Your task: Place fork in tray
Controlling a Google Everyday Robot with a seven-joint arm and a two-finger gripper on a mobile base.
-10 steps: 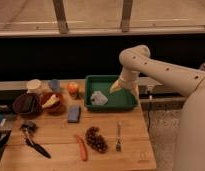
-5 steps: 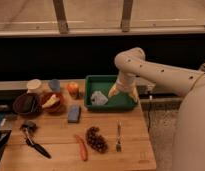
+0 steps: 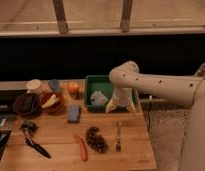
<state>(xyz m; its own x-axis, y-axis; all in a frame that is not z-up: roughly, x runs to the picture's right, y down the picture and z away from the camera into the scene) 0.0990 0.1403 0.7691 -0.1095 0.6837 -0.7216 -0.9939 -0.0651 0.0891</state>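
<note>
End effector (image 3: 115, 106) hung low over the front right edge of the green tray (image 3: 89, 94), at the bottom of the white arm (image 3: 161, 86) that reached in from the right. It was spread open, and it carried nothing that could be made out. Compared with half a second before, it had dropped lower and come a little toward the front of the worktop (image 3: 56, 131), and the arm's bend had sunk with it.

The fork (image 3: 118, 136) had not moved. It lay on the worktop outside the tray, in front of it and just below the end effector, with a dark clustered object (image 3: 96, 139) and an orange stick (image 3: 81, 147) to its left. A pale crumpled item (image 3: 98, 98) sat inside the tray as before. No writing or label could be read anywhere.
</note>
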